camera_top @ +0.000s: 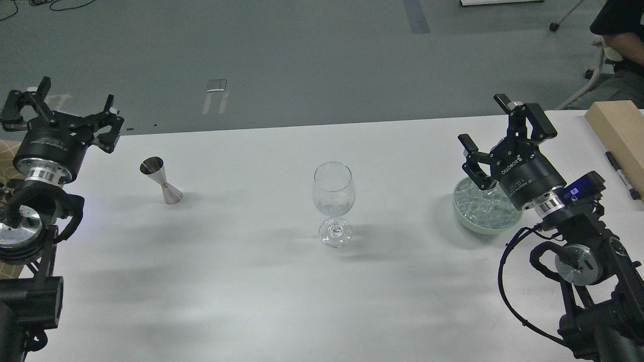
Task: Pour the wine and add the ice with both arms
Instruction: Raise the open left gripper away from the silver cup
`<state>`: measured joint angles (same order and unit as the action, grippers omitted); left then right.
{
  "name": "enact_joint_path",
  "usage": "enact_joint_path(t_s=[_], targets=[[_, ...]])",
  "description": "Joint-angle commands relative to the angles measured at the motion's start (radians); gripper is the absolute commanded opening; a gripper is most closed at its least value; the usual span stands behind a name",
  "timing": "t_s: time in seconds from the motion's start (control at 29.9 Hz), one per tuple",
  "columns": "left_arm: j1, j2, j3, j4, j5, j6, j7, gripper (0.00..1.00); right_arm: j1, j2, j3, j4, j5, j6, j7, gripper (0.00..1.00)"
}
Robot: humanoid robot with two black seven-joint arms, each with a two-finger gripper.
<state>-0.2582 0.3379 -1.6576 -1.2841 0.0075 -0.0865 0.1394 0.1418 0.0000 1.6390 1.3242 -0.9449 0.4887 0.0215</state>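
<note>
One wine glass [333, 203], one jigger [162, 180], one bowl [482, 225] of ice [484, 207] on the counter [261, 291].
Two claws, both spread wide and empty: left claw [63, 108] beyond the counter's left corner, right claw [495, 133] above the bowl.
</note>
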Motion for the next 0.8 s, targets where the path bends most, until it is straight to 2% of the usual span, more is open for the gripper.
enact_joint_path(t_s=[0.0,0.33,0.43,0.5,0.6,0.7,0.77], targets=[[0.016,-0.003,0.001,-0.006,0.002,-0.009,0.0,0.97,0.001,0.0,0.001,0.013,0.0,0.0,0.0,1.0],[0.014,0.007,0.025,-0.044,0.06,-0.096,0.037,0.97,0.004,0.0,0.002,0.043,0.002,0.0,0.002,1.0],[0.017,0.041,0.064,-0.047,0.172,-0.131,0.035,0.97,0.004,0.0,0.002,0.043,0.002,0.0,0.002,1.0],[0.025,0.041,0.09,-0.05,0.294,-0.199,0.026,0.97,0.002,0.0,0.002,0.044,0.002,0.0,0.002,1.0],[0.04,0.039,0.09,-0.055,0.422,-0.228,0.019,0.96,-0.001,0.0,0.002,0.053,0.002,0.0,0.002,1.0],[0.043,0.044,0.09,-0.057,0.537,-0.26,-0.021,0.95,-0.002,0.0,0.001,0.058,0.002,0.0,0.002,1.0],[0.043,0.053,0.09,-0.057,0.648,-0.314,-0.087,0.94,-0.002,0.0,0.001,0.063,0.002,0.0,0.0,1.0]])
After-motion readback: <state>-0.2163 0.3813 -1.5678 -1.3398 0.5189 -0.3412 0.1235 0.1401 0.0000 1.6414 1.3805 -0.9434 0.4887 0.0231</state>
